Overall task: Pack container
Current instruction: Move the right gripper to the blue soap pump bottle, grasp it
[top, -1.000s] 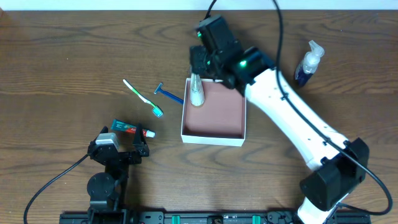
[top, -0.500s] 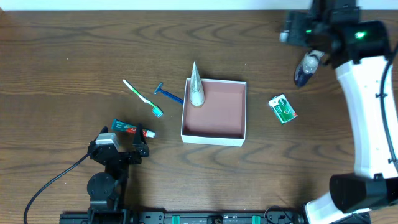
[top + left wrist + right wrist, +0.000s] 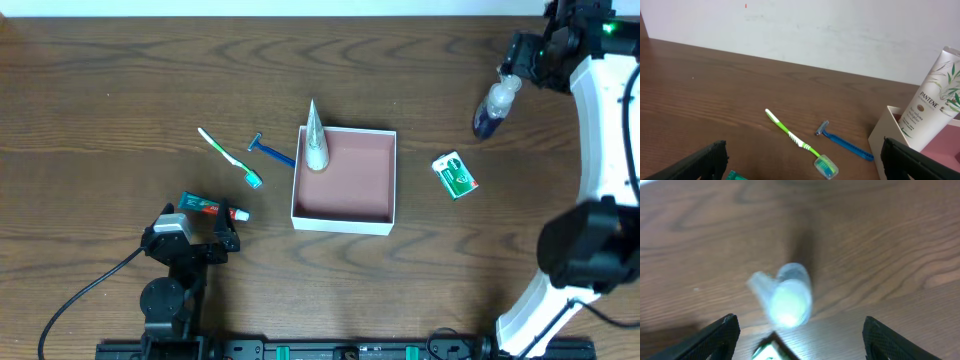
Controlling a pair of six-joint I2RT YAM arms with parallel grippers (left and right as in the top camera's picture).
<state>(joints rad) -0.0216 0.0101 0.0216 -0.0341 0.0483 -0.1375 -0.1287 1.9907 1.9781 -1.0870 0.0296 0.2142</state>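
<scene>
The container (image 3: 340, 222), a white box with a pink inside, sits mid-table. A white Pantene tube (image 3: 315, 140) leans in its far left corner, and also shows in the left wrist view (image 3: 932, 100) above the box wall (image 3: 885, 135). A dark blue spray bottle (image 3: 492, 108) stands at the far right. My right gripper (image 3: 528, 58) hovers open just above it, and the bottle's top (image 3: 787, 295) shows blurred between the fingers (image 3: 800, 340). My left gripper (image 3: 190, 240) rests open and empty at the front left (image 3: 805, 162).
A green toothbrush (image 3: 228, 157) and a blue razor (image 3: 270, 151) lie left of the box. A toothpaste tube (image 3: 212, 208) lies just ahead of my left gripper. A small green packet (image 3: 455, 174) lies right of the box.
My right arm let go of the Pantene tube in the box and swung to the far right, over the spray bottle. The left arm has not moved.
</scene>
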